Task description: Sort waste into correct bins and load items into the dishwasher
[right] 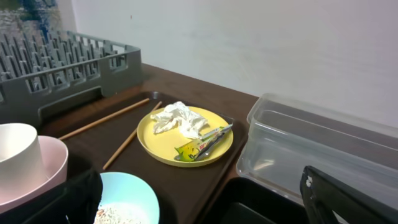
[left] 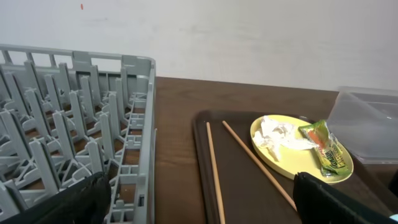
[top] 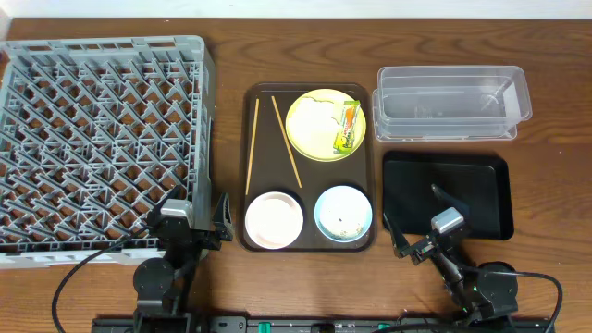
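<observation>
Yellow plate (right: 155, 148), bearing tissue (right: 177, 118) and wrapper (right: 202, 144), lies ahead of the right hand (right: 199, 199), fingers (right: 348, 199) spread wide. The left hand (left: 199, 205) gapes too, grey rack (left: 74, 124) at its left.

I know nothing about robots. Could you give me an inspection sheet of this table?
Surface: brown wooden table, no spills seen.
Job's things: large grey plastic dish rack, empty; dark brown serving tray carrying a yellow round plate with a green-and-orange snack wrapper and crumpled white tissue, two thin wooden chopsticks, a pale pink bowl with a small white cup in it, and a light blue bowl with rice-like food scraps; clear rectangular plastic tub and shallow black rectangular tray, both empty.
Clutter: nothing seen.
Claws: left claw open, at the rack's near corner; right claw open, over the black tray's near edge.
Cables: black cables trail from both arm bases.
Surroundings: plain white wall.
</observation>
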Motion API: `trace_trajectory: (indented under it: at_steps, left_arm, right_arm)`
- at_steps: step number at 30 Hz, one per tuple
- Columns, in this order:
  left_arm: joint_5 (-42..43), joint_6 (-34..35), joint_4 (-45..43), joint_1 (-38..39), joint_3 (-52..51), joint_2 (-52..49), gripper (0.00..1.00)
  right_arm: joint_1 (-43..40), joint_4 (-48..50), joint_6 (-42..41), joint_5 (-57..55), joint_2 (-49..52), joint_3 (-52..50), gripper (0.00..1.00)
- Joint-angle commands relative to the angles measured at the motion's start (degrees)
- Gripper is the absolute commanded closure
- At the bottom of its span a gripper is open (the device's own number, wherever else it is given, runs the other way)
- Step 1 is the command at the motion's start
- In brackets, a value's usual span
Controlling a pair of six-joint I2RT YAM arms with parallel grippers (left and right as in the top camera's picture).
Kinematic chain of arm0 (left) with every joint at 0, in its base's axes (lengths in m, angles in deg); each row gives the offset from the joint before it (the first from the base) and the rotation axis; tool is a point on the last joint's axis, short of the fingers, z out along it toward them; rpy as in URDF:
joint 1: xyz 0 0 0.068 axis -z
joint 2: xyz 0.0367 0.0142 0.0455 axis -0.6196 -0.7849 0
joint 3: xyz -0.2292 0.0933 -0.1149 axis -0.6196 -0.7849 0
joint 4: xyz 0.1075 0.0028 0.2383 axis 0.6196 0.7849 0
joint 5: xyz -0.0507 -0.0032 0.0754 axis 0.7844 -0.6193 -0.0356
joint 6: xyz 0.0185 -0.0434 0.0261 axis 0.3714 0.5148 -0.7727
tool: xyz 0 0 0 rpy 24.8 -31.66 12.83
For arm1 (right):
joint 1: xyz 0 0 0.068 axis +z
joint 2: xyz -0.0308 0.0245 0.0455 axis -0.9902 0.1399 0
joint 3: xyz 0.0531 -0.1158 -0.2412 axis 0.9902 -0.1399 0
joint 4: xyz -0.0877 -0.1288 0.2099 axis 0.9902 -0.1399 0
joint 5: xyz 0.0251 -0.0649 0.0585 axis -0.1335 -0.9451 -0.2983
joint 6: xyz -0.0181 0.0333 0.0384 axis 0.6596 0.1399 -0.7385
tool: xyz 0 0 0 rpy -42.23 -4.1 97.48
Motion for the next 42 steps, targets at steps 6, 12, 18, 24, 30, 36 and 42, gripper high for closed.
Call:
trace_trajectory:
  at_steps: [6,12,18,24,30,36,42]
  left_arm:
    - [-0.3,-0.1,0.8,-0.1,-1.6,0.4,0.06]
    - [-0.3,-0.1,0.8,-0.1,-1.6,0.4,0.06]
    - [-0.3,-0.1,0.8,-0.1,-1.6,0.4,0.06]
    - [-0.3,-0.1,0.4,-0.1,-1.6,0.4,0.06]
    - [0.9,1.3,0.6,-0.1,-1.6,0.4,0.06]
    - [7.1,4.0,-6.4,-0.1,-1.6,0.4,0.06]
    - [12.2,7.4,-13.2,-0.1,1.2,0.2,0.06]
  right_arm:
    - [-0.2,-0.1,0.5,0.1,0.0,-0.2,0.01]
    - [-0.2,-0.1,0.5,0.1,0.0,-0.2,0.01]
    - [-0.2,-0.1,0.5,0.1,0.0,-0.2,0.01]
    - [-0.2,-0.1,0.5,0.1,0.0,-0.2,0.01]
    - [-0.2,-0.1,-0.8,1.6,0.0,-0.2,0.01]
    - [-0.2,3.5,-4.2,3.6,0.0,-0.2,0.01]
    - [-0.2,5.9,-14.2,5.7,0.1,1.7,0.01]
